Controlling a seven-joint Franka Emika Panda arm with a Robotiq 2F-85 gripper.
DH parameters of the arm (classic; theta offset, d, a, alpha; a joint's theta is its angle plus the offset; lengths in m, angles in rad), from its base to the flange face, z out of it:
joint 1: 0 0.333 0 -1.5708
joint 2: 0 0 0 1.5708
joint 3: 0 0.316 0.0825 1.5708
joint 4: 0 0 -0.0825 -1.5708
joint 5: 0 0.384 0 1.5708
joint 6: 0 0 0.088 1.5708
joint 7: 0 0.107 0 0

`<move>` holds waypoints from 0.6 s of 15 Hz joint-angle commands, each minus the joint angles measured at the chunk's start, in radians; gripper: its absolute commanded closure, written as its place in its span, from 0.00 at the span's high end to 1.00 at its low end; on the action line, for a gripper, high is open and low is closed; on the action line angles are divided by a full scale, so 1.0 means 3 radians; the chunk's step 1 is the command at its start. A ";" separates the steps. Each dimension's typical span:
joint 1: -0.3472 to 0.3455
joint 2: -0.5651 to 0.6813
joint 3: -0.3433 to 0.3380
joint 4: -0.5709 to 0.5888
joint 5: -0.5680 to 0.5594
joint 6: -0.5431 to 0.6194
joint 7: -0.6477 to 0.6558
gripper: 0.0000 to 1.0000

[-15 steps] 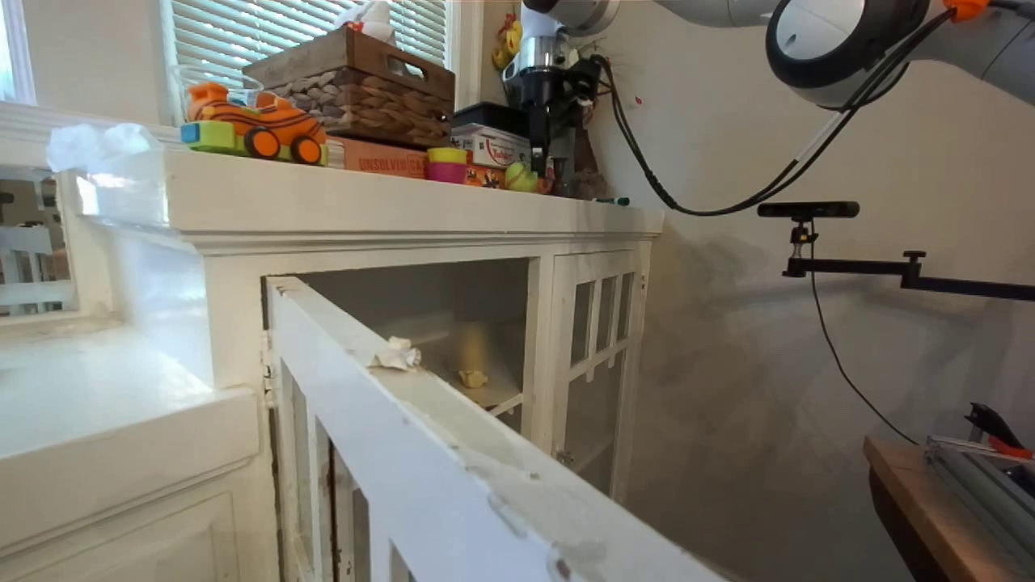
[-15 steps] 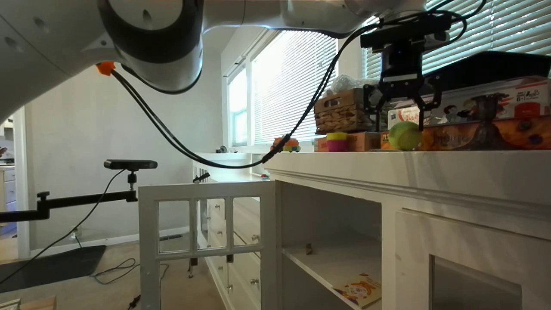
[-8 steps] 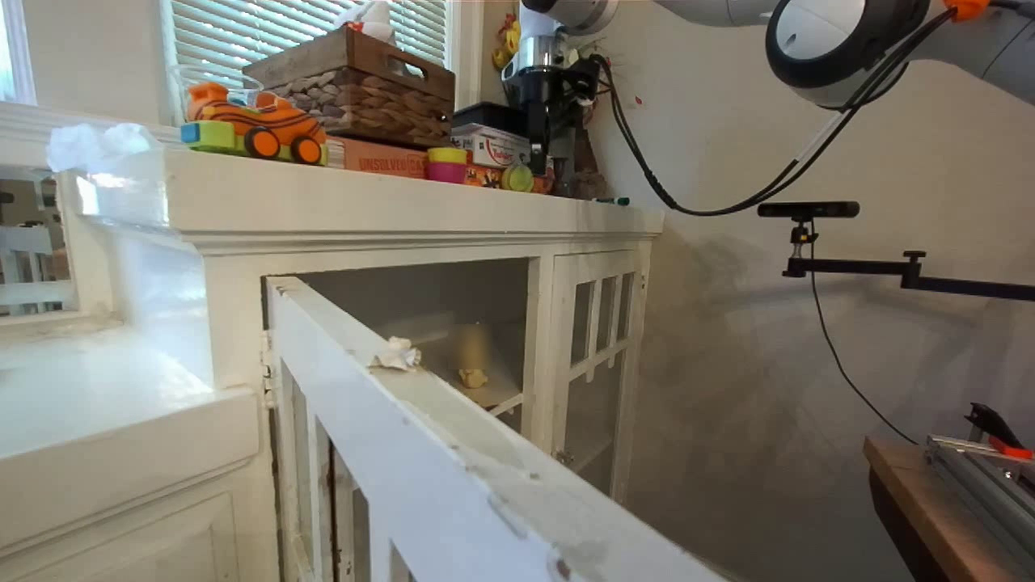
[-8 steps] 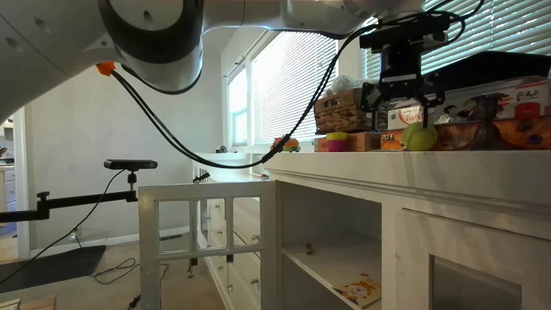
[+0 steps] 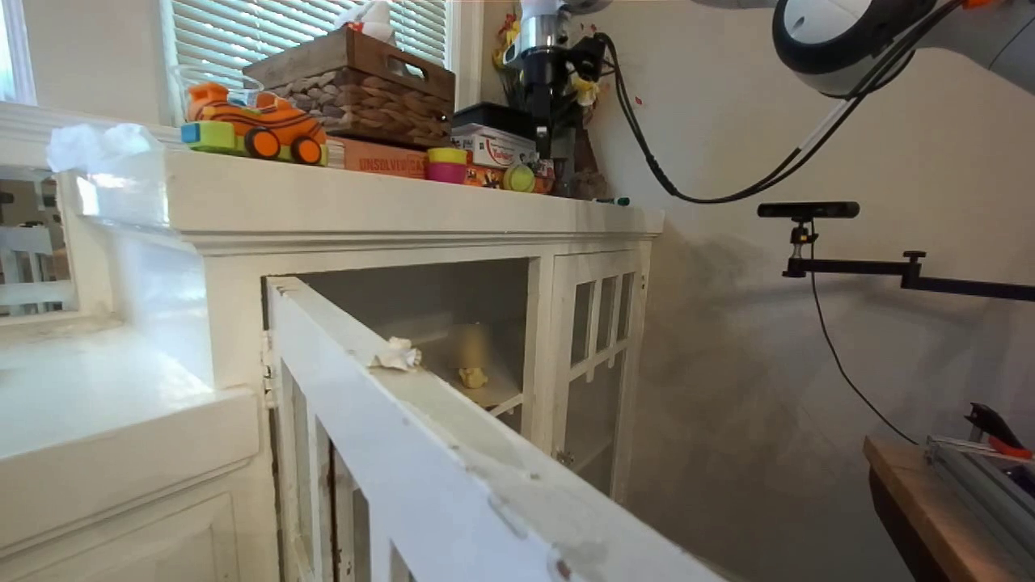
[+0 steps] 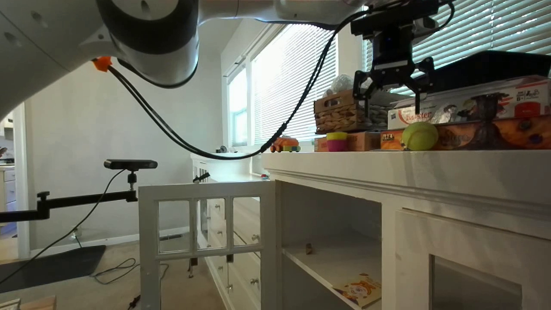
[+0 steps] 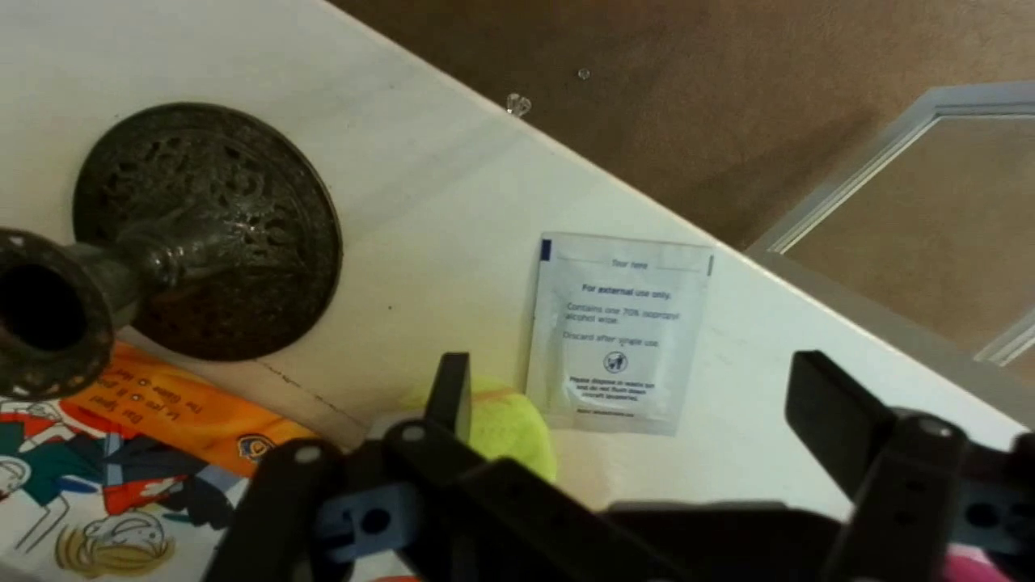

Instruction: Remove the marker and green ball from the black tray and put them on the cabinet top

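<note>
Black hinged fingers [image 7: 837, 420]: spread wide, pinching nothing, above the white-painted wooden worktop [image 6: 387, 167].
Yellow-green felt ball [image 6: 420, 136]: resting on the worktop, between four and five o'clock from the fingers in an exterior view, not touching them.
Slim teal-ended stick [image 5: 612, 200]: probably the marker, on the worktop near its edge, between three and four o'clock from the ball in an exterior view.
Shallow black rectangular tray [image 6: 495, 71]: atop colourful cardboard boxes [image 6: 527, 103], its inside hidden.
Roll-off: if the fingers dip or swing, they could nudge the round ball; in the wrist view the worktop's edge lies towards one o'clock.
Toppling: a swing towards ten o'clock there could catch the dark pierced-metal candlestick [image 7: 190, 242].
</note>
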 commanded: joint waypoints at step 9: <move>0.0021 -0.0763 0.0034 -0.0055 -0.0023 -0.1084 -0.0233 1.00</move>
